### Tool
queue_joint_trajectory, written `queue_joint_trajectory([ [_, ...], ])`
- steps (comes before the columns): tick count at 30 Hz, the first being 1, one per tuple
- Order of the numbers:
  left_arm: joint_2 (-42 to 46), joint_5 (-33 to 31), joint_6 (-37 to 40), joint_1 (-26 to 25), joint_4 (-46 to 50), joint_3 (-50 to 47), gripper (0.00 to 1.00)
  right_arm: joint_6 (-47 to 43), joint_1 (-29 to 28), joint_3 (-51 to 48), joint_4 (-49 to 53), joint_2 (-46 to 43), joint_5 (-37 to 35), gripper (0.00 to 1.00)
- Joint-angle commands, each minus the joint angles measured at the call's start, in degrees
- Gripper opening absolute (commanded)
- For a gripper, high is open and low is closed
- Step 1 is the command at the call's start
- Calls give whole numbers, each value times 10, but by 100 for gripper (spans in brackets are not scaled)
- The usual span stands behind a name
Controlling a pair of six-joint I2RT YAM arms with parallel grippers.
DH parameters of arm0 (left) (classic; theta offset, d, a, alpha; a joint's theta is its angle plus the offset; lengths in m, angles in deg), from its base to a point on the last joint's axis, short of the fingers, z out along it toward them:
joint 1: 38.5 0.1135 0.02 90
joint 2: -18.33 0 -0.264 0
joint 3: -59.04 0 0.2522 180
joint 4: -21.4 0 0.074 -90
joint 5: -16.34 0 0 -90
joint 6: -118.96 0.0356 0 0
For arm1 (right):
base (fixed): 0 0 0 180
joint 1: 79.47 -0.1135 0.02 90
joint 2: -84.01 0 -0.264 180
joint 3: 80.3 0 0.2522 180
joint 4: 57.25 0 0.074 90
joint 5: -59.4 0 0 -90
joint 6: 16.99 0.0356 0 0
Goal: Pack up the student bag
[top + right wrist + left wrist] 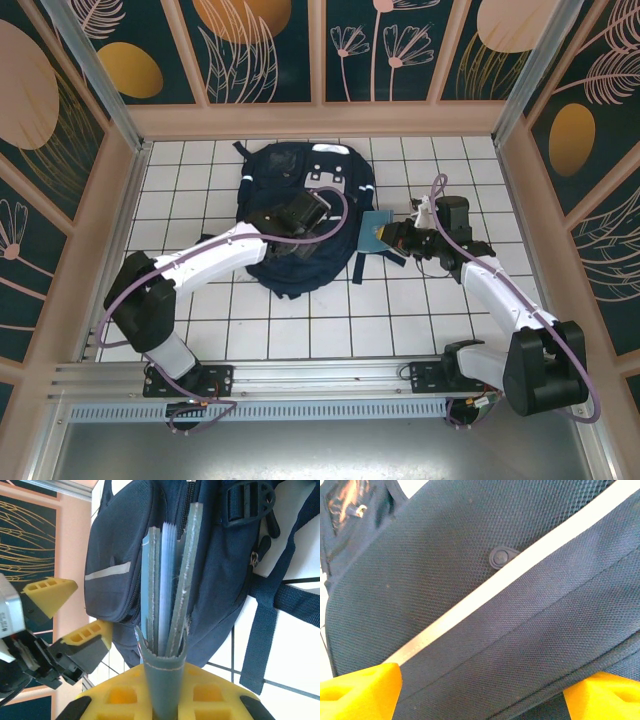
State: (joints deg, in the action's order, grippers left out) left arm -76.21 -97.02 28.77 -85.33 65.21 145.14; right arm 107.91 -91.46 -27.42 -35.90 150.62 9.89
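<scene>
The student bag point(290, 165), a large navy backpack with thin white stripes, lies flat on the tiled table at mid-back. My left gripper point(310, 212) hovers low over its middle, open. In the left wrist view its yellow fingertips point(360, 690) stand wide apart with the bag's fabric point(445, 580) and a white stripe close beneath. My right gripper point(392, 238) is just right of the bag, shut on a grey-green notebook point(374, 230). In the right wrist view the notebook point(165, 580) stands on edge between the yellow fingers point(120, 695), pointing at the bag's side point(215, 580).
A black strap point(357, 265) trails from the bag's right side onto the white tiles. A strap with a buckle point(245, 502) lies near the notebook's tip. Wooden-framed walls point(120, 180) close in the table on three sides.
</scene>
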Motion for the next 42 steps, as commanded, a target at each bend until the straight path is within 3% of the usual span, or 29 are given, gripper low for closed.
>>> queue_joint_trajectory([
  [1, 22, -36, 2, 3, -17, 24, 82, 5, 5, 4, -1, 1, 6, 10],
  [7, 40, -34, 2, 3, -27, 27, 77, 9, -1, 4, -8, 1, 14, 10],
  [15, 38, -81, -31, 2, -85, 34, 47, 83, -76, 5, -88, 25, 64, 10],
  [20, 32, -60, -35, 3, -105, 43, 45, 126, -138, 28, -128, 65, 43, 10],
  [25, 22, -36, -33, 3, -114, 55, 41, 168, -159, 68, -149, 116, 1, 10],
  [32, 18, -17, -29, 3, -124, 59, 43, 225, -133, 122, -170, 196, -76, 10],
  [38, 38, -7, 8, 3, -132, -14, 69, 203, -107, 159, -175, 214, -99, 10],
  [42, 54, -16, 18, 4, -144, -59, 72, 182, -92, 176, -155, 215, -98, 10],
])
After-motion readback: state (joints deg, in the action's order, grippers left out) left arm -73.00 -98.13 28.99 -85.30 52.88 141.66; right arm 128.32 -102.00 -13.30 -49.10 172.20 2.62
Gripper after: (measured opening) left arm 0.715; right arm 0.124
